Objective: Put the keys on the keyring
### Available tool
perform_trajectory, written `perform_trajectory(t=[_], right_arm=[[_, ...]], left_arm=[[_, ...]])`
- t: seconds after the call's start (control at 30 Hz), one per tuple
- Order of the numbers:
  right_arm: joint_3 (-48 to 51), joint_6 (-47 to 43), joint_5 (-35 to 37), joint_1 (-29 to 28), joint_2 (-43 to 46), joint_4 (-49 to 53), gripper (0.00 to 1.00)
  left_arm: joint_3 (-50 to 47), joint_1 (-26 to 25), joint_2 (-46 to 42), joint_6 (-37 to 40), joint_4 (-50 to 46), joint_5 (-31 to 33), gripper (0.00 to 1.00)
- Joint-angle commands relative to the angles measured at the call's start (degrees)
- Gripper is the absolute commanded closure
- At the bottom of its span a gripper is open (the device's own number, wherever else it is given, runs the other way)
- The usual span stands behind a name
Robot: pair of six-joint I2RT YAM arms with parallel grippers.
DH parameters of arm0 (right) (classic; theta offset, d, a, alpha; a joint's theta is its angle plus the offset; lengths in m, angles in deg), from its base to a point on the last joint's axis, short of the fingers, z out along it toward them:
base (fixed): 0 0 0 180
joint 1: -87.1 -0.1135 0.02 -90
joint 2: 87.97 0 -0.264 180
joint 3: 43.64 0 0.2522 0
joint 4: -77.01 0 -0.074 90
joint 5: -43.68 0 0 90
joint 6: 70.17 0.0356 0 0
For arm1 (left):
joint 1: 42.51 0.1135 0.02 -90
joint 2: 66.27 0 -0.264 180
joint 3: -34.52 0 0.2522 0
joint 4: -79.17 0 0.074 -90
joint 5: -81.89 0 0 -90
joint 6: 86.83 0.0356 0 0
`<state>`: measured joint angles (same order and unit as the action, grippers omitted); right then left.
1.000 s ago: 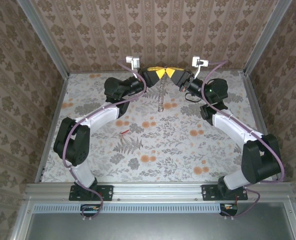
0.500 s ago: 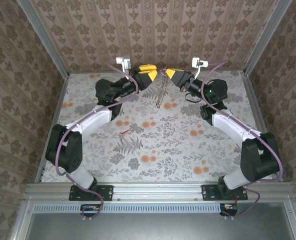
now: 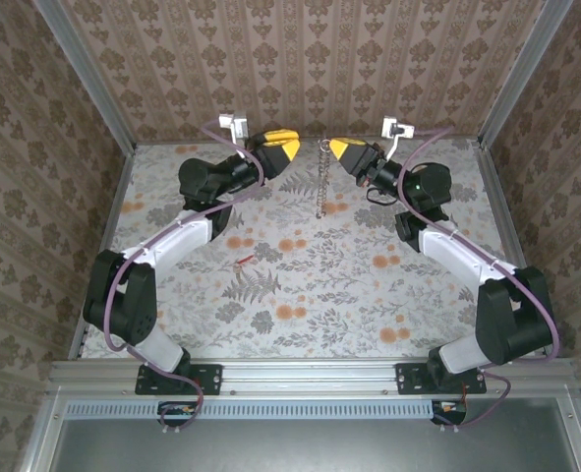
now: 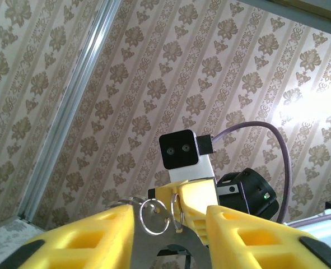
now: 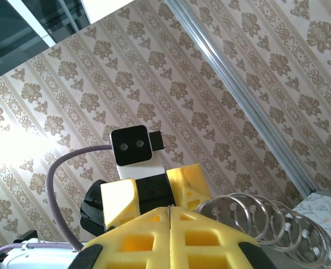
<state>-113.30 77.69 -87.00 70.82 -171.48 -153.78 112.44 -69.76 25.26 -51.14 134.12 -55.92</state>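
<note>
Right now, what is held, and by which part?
Right gripper, shut, pinches the keyring by its top end; the rest dangles. Left gripper, open, holds nothing.

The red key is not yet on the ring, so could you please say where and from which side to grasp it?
Pinch the red key across its thin width, from straight above, probably with the left gripper: it lies flat and slanted on the table on that arm's side. Its head end is too small to tell.
</note>
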Motion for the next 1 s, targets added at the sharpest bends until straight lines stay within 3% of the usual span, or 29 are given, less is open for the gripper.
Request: perform_trajectory(t=[0.0,0.27,0.97], right_arm=[[0.76,1.88,2.12,0.36,2.03,-5.61,1.0],[1.66,5.77,5.38,0.22,1.23,-10.39,1.0],[0.93,6.79,5.62,-1.09,-0.01,-11.39,1.0]], left_arm=[[1.22,-0.18,-0.45,-1.79,2.47,-2.5,0.66],[3.88,-2.5,2.21,-3.76,3.58,-3.45,0.71],[8.56,-5.27,6.77,-5.72,4.42,-2.69,0.7]])
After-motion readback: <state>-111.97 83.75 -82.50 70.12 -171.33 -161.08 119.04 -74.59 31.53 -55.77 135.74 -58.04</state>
